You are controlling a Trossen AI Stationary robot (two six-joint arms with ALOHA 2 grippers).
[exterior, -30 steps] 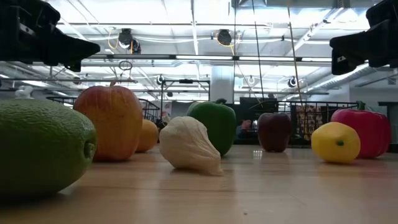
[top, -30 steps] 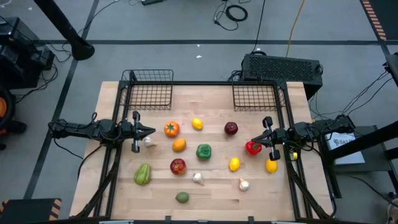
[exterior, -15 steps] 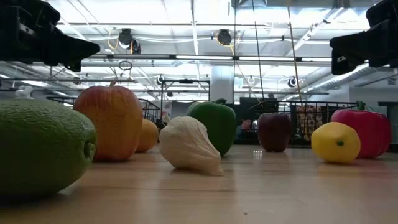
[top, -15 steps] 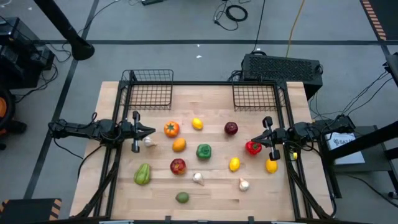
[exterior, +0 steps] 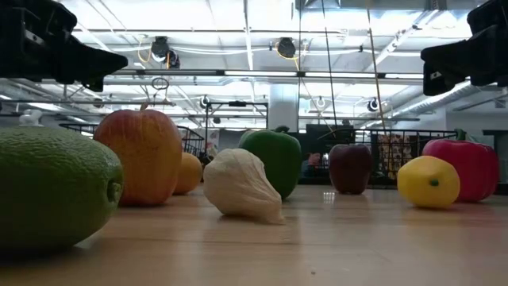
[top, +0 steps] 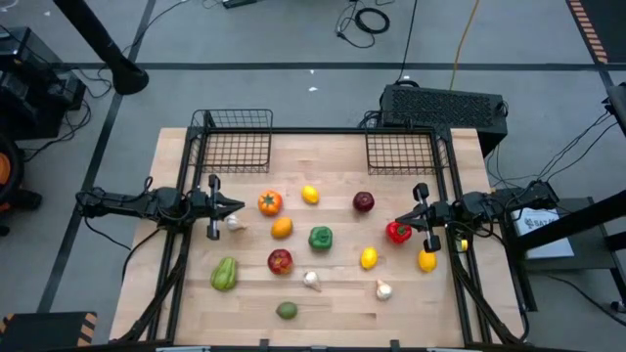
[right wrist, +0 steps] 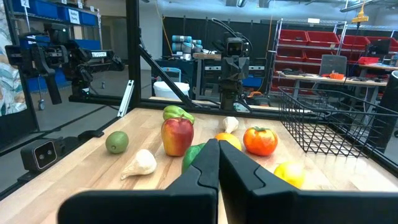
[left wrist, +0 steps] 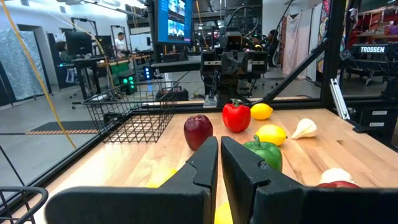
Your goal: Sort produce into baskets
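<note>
I see my left claw (top: 231,205) pinched narrow at the desk's (top: 333,293) nine o'clock, right claw (top: 403,223) likewise at three. Produce (top: 320,237) lies scattered mid-desk; baskets (top: 235,145) sit toward twelve, holding nothing.

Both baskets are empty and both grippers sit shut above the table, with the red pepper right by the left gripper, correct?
Not quite: the high view shows the red pepper by the right gripper, not the left gripper. Both baskets are empty, both grippers shut.
</note>
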